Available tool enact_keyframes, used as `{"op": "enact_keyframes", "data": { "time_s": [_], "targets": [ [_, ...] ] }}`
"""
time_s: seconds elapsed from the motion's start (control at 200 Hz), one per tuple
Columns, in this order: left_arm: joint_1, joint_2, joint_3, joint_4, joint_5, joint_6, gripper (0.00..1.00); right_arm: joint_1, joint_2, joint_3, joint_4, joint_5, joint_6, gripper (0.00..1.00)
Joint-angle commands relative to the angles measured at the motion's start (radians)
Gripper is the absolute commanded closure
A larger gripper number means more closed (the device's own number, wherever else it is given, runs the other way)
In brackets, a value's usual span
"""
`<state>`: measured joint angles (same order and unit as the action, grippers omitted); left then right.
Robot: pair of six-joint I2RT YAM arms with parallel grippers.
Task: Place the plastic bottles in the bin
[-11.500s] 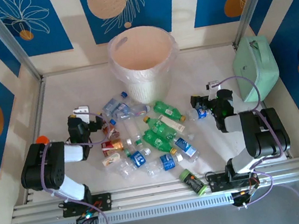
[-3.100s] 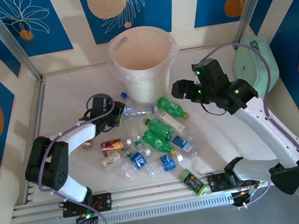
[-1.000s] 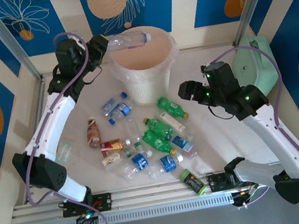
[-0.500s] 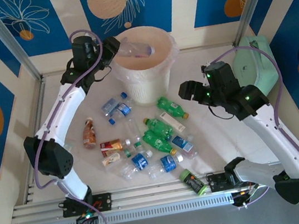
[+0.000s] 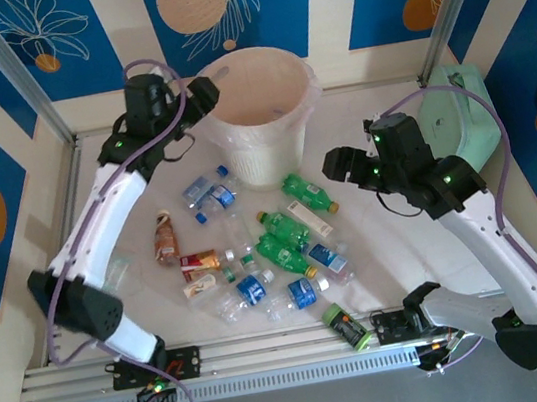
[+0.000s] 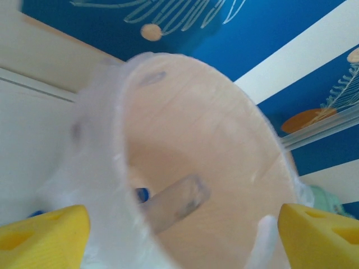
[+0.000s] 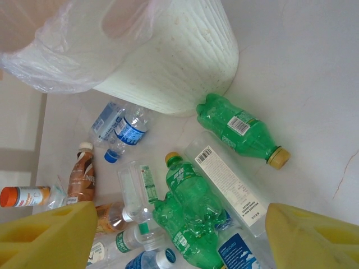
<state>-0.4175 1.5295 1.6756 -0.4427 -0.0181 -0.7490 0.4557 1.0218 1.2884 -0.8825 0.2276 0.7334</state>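
A brown-labelled plastic bottle with a white cap (image 5: pixel 163 237) lay on its side at the left of the pale worktop (image 5: pixel 376 245), a little apart from the others. Above it the left arm reached up to the far side, and the left fingers (image 5: pixel 204 91) hung at the left rim of the round, translucent whitish-pink bin lined with a clear plastic bag (image 5: pixel 259 154). In the left wrist view the yellow pads of these fingers (image 6: pixel 45 232) stood wide apart with nothing between them. Past them, 1 clear bottle with a blue cap (image 6: pixel 174 203) lay tilted inside the bin (image 6: pixel 219 129).

In front of the bin, 2 clear blue-labelled bottles (image 5: pixel 207 195) lay side by side. Nearer the arms was a loose heap: a red-labelled bottle (image 5: pixel 200 264), a cream-labelled one (image 5: pixel 199 288), several green bottles (image 5: pixel 281 250) and more clear blue-labelled ones (image 5: pixel 297 293). 1 green bottle with a yellow cap (image 7: pixel 238 129) lay just beside the foot of the bin (image 7: pixel 179 61).

To the right, the right fingers (image 5: pixel 339 165) hovered above the worktop beside the heap. Their yellow pads (image 7: pixel 45 235) were spread apart and empty. A mint-green rounded case (image 5: pixel 458 117) stood at the far right edge.
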Motion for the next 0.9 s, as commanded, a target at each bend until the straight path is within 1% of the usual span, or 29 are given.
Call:
{"op": "enact_keyframes", "data": {
  "time_s": [0.0,0.16,0.265,0.33,0.43,0.53,0.615,0.695,0.895],
  "targets": [
    [0.011,-0.195,-0.118,-0.151,-0.133,0.135,0.10,-0.008,-0.023,-0.028,0.001,-0.022,0.003,0.21],
    [0.109,-0.399,-0.368,-0.273,-0.145,0.153,0.06,-0.003,-0.013,-0.066,0.045,-0.040,0.019,0.21],
    [0.176,-0.449,-0.492,-0.334,-0.119,0.173,0.04,0.004,-0.005,-0.089,0.076,-0.053,0.036,0.21],
    [0.196,-0.432,-0.537,-0.363,-0.085,0.192,0.03,0.013,0.004,-0.090,0.084,-0.060,0.038,0.21],
    [0.201,-0.366,-0.582,-0.383,-0.045,0.221,0.03,0.035,0.018,-0.083,0.081,-0.057,0.033,0.21],
    [0.213,-0.314,-0.628,-0.370,-0.057,0.231,0.00,0.056,0.021,-0.080,0.075,-0.045,0.031,0.21],
    [0.224,-0.300,-0.666,-0.336,-0.075,0.232,0.00,0.065,0.018,-0.082,0.073,-0.039,0.035,0.21],
    [0.235,-0.282,-0.682,-0.313,-0.064,0.236,0.00,0.069,0.014,-0.088,0.073,-0.037,0.038,0.21],
    [0.249,-0.216,-0.697,-0.310,-0.069,0.257,0.00,0.075,0.012,-0.097,0.080,-0.040,0.047,0.21]
  ]
}}
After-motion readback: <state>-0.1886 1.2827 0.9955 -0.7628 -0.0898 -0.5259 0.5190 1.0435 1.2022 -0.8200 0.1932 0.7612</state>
